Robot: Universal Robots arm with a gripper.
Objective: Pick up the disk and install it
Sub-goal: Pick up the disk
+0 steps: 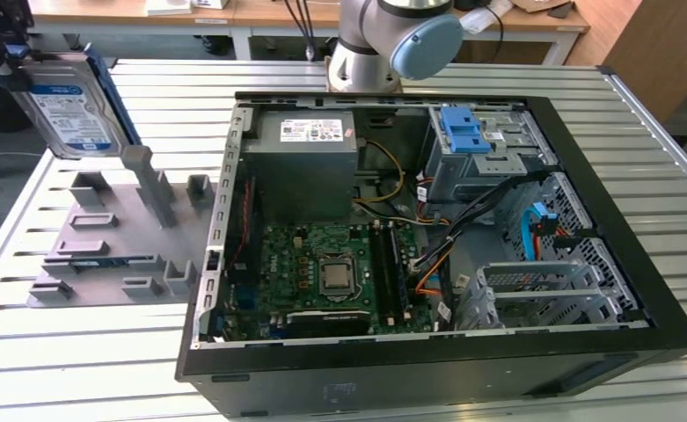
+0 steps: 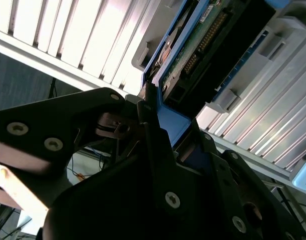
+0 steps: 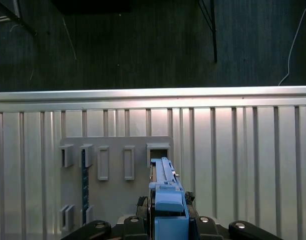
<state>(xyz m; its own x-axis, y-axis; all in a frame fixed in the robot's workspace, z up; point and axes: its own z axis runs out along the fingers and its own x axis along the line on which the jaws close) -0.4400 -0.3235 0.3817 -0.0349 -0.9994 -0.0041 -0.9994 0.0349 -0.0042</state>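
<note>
In the exterior view the disk (image 1: pixel 73 107), silver with a blue-and-white label and blue side rails, hangs upright above the far end of the grey holder stand (image 1: pixel 114 237) at the exterior view's left. My gripper (image 1: pixel 12 63) is shut on its upper edge. In the first wrist view the disk (image 3: pixel 165 192) shows edge-on between my gripper's (image 3: pixel 167 226) black fingers, lifted off the stand (image 3: pixel 113 200). In the second wrist view the disk's (image 2: pixel 207 45) green circuit-board side and blue rail run out from my gripper (image 2: pixel 160 127).
An open black computer case (image 1: pixel 578 158) lies on the slatted metal table (image 1: pixel 73 369). Inside are a grey power supply box (image 1: pixel 308 154), a motherboard (image 1: pixel 332 272), cables, a drive bay with a bright blue latch (image 1: pixel 466 132) and a metal drive cage (image 1: pixel 543 290). The arm's base (image 1: pixel 378 44) stands behind the case.
</note>
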